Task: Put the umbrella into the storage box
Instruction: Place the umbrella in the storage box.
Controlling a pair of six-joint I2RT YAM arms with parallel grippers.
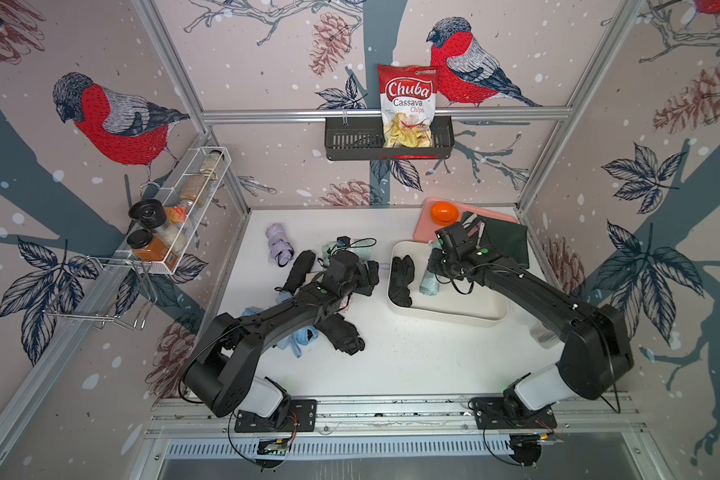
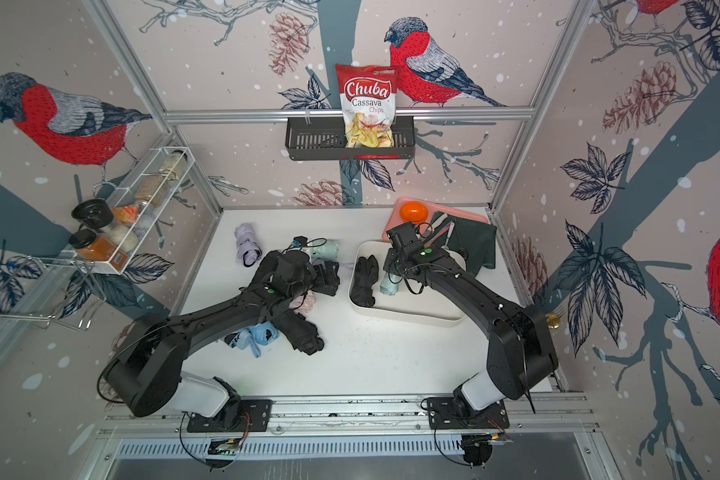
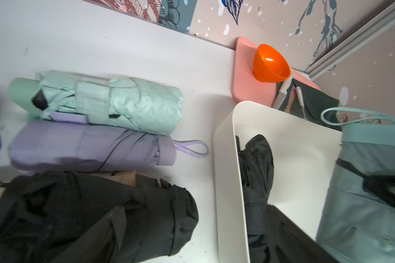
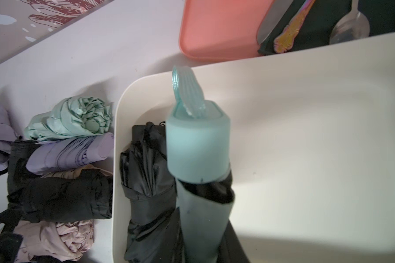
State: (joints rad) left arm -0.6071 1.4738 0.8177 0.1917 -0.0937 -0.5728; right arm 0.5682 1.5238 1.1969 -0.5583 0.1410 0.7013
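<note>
While right gripper (image 1: 433, 269) grips teal umbrella (image 4: 198, 145) inside storage box (image 1: 466, 312) beside black umbrella (image 1: 402, 280), left gripper (image 1: 368, 273) is open and empty; wall basket (image 1: 350, 142) holds "Chuba Cassava Chips" bag (image 1: 408, 104).

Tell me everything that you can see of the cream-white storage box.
The storage box is cream-white, plastic-looking, rectangular with rounded corners and low walls. It stands on the white table, next to the pink tray. A folded black umbrella lies inside along one wall; beside it the right gripper holds a teal umbrella.
</note>
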